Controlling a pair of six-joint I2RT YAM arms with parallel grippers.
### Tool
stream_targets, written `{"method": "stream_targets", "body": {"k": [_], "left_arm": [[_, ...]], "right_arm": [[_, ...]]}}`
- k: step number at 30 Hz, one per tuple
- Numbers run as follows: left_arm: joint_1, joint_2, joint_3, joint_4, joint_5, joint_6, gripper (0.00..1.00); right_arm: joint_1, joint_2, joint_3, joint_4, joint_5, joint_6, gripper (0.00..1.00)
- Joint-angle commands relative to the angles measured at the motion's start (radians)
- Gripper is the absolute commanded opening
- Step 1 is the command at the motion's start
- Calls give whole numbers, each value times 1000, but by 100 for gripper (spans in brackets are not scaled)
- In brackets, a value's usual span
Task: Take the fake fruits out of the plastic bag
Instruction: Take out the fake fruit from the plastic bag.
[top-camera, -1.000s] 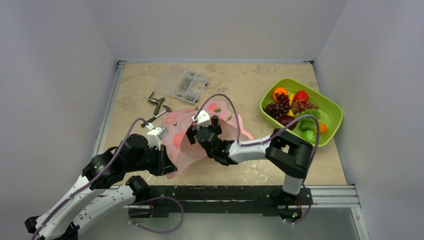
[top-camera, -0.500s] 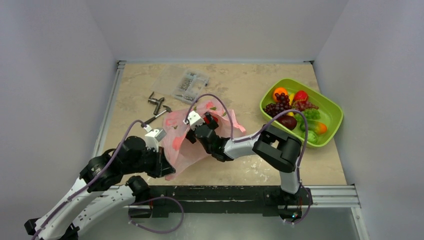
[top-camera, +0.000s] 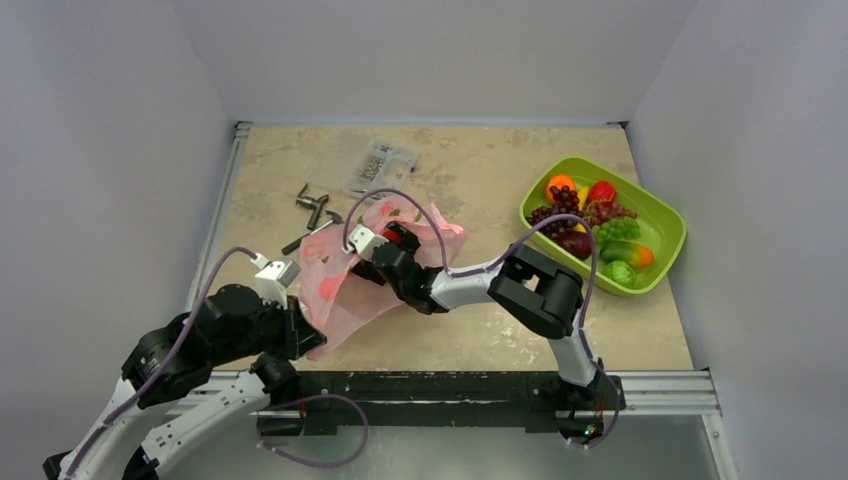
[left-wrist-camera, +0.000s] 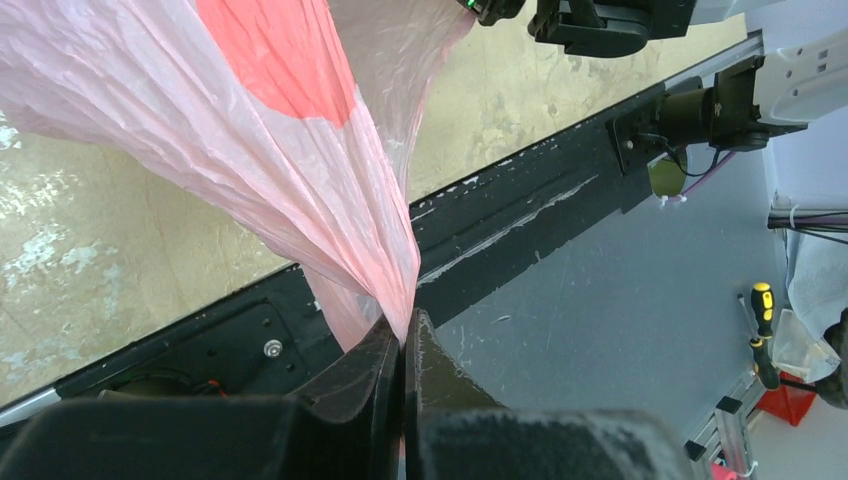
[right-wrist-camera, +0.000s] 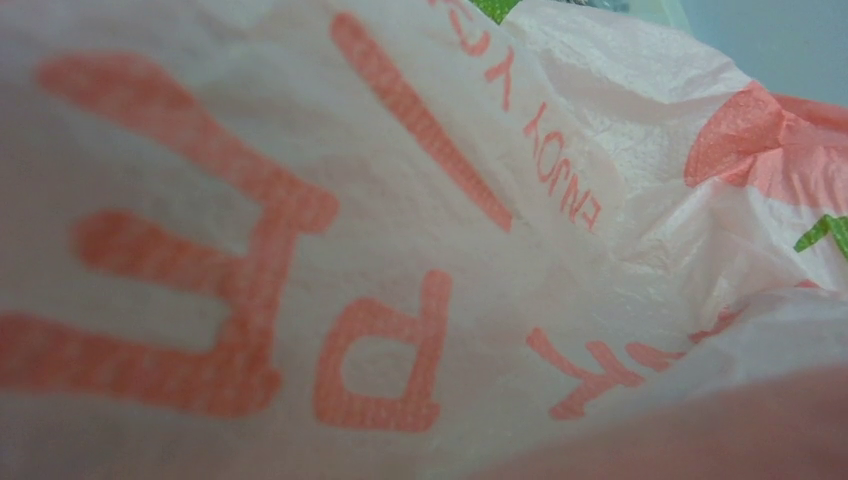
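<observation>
The pink plastic bag (top-camera: 350, 285) is stretched over the table between my two arms. My left gripper (top-camera: 308, 338) is shut on its near corner; in the left wrist view the jaws (left-wrist-camera: 405, 335) pinch the gathered film (left-wrist-camera: 300, 170) over the black front rail. My right gripper (top-camera: 385, 258) reaches into the bag's far side, and pink film (right-wrist-camera: 420, 200) fills the right wrist view and hides its fingers. Fake fruits lie in the lime-green tray (top-camera: 668, 215): orange (top-camera: 560, 184), strawberry (top-camera: 601, 191), purple grapes (top-camera: 556, 212), plum (top-camera: 577, 243), green grapes (top-camera: 622, 228), mango (top-camera: 640, 255).
A clear compartment box of screws (top-camera: 380, 165) sits at the back, with metal parts (top-camera: 315, 205) beside the bag's left side. The black rail (top-camera: 450, 385) runs along the near table edge. Walls close in left, right and behind.
Both arms have moved left. The bag has been dragged left and lifted, and my right gripper sits further left under the film.
</observation>
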Motion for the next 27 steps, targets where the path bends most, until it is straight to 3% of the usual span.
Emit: {"method": "stream_targets", "body": {"k": [1,6,16,25,27], "left_arm": [[-4,-4,33,-28,-16,7,0],[-3,3,2,-6,7,-4,0],[-3,8,-90,11,21,-56,0],[-3,104,-120,-22,-55,-35,0],[-3,109,-118,-19,-68,-40,0]], "right_arm": [[-23,13,83,-97,-154,32,99],[-43,70,139,-98,-278,83,93],[-73,141,207,-142,-340,89,51],[-72,77,172,-157,-336,101,15],[-70,49,150,-159,-366,138,11]]}}
